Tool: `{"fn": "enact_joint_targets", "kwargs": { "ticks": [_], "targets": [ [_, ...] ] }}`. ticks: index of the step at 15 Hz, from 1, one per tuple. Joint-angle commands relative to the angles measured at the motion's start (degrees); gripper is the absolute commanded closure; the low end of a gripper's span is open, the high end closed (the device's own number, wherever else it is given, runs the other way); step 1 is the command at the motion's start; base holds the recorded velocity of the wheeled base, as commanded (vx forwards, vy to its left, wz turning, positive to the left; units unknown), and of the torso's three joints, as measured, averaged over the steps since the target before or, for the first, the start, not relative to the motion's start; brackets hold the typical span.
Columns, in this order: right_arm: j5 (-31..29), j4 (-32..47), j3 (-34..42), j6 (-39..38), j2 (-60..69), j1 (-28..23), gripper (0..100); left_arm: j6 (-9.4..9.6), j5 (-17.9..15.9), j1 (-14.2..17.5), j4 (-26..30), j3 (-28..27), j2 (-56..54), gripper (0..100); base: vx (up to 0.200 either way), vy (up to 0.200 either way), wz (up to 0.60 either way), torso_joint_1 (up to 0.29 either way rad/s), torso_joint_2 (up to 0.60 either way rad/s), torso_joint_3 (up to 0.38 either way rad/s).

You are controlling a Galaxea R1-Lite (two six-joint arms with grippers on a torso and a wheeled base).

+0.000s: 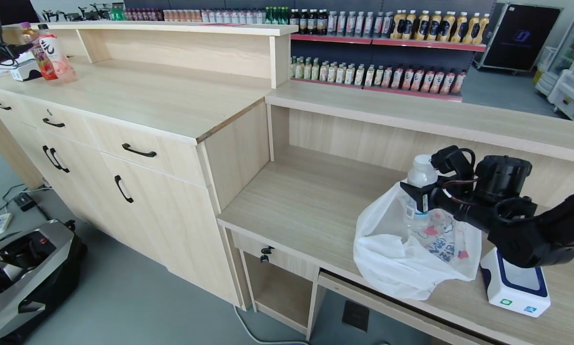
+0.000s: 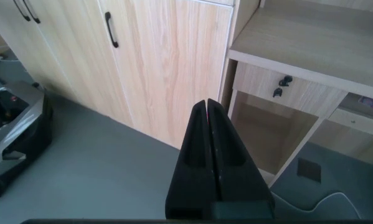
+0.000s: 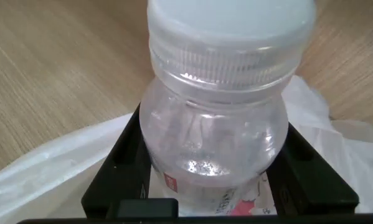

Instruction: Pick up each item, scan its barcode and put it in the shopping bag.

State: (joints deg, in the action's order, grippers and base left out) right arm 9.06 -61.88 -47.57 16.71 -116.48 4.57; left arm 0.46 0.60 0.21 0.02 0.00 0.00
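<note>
The clear water bottle (image 1: pixel 417 179) stands upright with its lower part inside the white shopping bag (image 1: pixel 397 258), cap above the rim; the bag sits at the front edge of the lower counter (image 1: pixel 306 201), just beside the white scanner (image 1: pixel 514 287). My right gripper (image 1: pixel 423 200) is clamped on the bottle's body below the shoulder; I judge it best to lower straight until the base rests, then part the fingers slowly so the thin plastic does not snag. My left gripper (image 2: pixel 210 155) hangs low before the cabinet doors (image 2: pixel 155 62), fingers pressed together, holding nothing; 2 pink-red drink bottles stand at the far left end of the upper counter (image 1: pixel 138 96).
</note>
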Motion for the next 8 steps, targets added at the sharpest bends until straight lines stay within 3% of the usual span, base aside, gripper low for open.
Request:
{"fn": "enact_joint_targets", "kwargs": {
  "ticks": [1,4,8],
  "targets": [
    [2.0,-0.4,-1.4,-3.0,-5.7,0.0,100,-0.02,0.0,0.1,0.0,0.0,0.0,100,0.0,0.0,0.0,-0.022,0.05,0.027],
    [8.0,-0.2,-2.4,-4.3,-6.6,0.1,100,-0.02,0.0,0.1,0.0,0.0,0.0,100,0.0,0.0,0.0,0.0,0.0,0.0],
    [8.9,-0.4,-3.3,-4.3,-9.3,0.9,100,-0.02,0.0,0.1,0.0,0.0,0.0,100,0.0,0.0,0.0,0.0,0.0,0.0]
  ]
}}
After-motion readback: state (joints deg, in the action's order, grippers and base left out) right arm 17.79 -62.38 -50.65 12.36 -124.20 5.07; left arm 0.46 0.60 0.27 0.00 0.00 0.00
